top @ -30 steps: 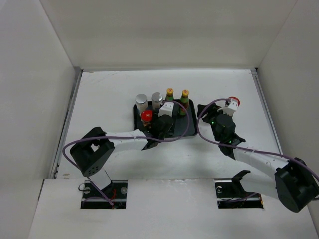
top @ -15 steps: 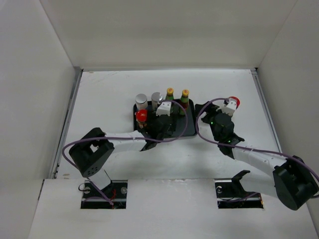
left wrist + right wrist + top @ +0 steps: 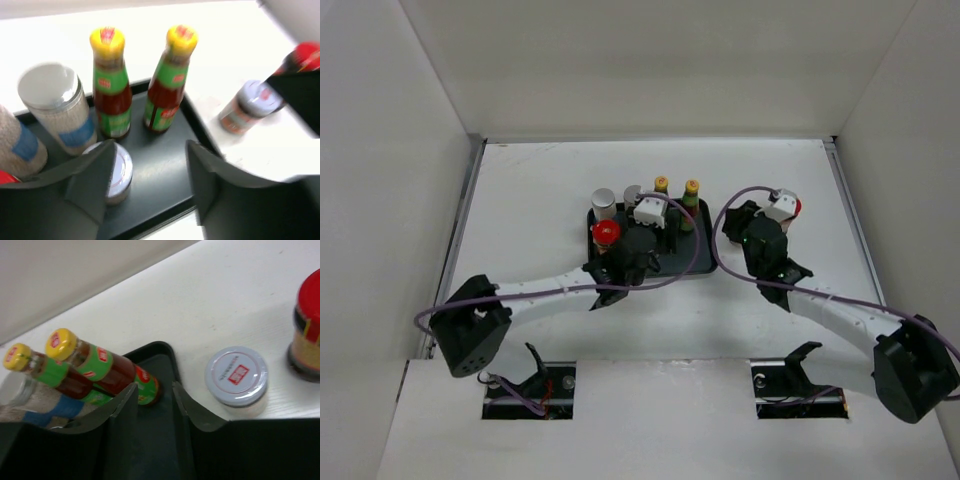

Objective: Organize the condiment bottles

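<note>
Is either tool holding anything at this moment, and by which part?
Nothing is held. The left tool is open above the tray, and the right tool is open and empty.

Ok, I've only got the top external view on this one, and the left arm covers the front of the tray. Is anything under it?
Observer: Yes. The left wrist view shows a short silver-lidded jar standing in the tray, in front of a white shaker.
Reviewer: Is the left gripper holding it?
Observer: No, it is open and empty. The jar sits beside it.
Reviewer: What's under the right gripper?
Observer: The right wrist view shows a second silver-lidded jar on the table, just outside the tray's corner.
</note>
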You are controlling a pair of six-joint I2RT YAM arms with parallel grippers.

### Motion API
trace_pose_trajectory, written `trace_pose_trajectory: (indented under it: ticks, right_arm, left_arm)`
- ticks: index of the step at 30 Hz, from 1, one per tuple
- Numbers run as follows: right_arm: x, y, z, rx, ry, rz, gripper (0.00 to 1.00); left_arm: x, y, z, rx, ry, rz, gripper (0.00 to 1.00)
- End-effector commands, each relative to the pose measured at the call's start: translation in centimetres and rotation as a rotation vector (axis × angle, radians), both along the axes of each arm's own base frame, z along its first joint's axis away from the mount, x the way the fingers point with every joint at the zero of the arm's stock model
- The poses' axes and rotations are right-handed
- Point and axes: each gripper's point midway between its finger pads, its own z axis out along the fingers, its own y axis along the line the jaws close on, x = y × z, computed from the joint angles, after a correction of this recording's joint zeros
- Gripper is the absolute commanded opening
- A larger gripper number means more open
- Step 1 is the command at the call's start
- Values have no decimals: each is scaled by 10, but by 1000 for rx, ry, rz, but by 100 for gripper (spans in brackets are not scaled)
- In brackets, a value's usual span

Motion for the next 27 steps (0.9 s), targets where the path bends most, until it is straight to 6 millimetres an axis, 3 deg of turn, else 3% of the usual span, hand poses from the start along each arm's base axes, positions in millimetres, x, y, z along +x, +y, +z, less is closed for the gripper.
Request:
trace_pose_trajectory:
  ticks: [1, 3, 5, 9, 13, 17, 20, 23, 24, 25, 27]
  right_arm:
    - [0, -28, 3, -74, 34, -127, 54]
    - [-1, -43, -7, -117, 69, -182, 74]
    - [-1, -53, -15, -139, 101, -206, 84]
    - [11, -62, -26, -176, 161, -211, 88]
    - [27, -63, -38, -206, 212, -197, 88]
    - [38, -57, -51, -211, 245, -164, 86]
    - [43, -51, -59, -221, 266, -149, 81]
    - [44, -51, -68, -227, 290, -153, 70]
    - [44, -51, -71, -231, 297, -154, 62]
    - [43, -52, -70, -233, 296, -158, 54]
    - [40, -53, -63, -224, 272, -174, 47]
  left_arm:
    - [-6, 4, 73, -189, -115, -55, 46]
    - [-9, 22, 81, -238, -121, -34, 39]
    - [-11, 47, 81, -286, -123, 11, 34]
    - [-13, 104, 71, -380, -116, 132, 23]
    - [-14, 158, 48, -438, -89, 262, 20]
    - [-14, 205, 10, -452, -31, 401, 22]
    - [-16, 228, -20, -446, 20, 470, 24]
    - [-18, 243, -46, -455, 65, 523, 25]
    - [-17, 246, -52, -458, 73, 537, 26]
    - [-18, 248, -57, -461, 81, 543, 26]
    - [-18, 248, -62, -472, 81, 541, 28]
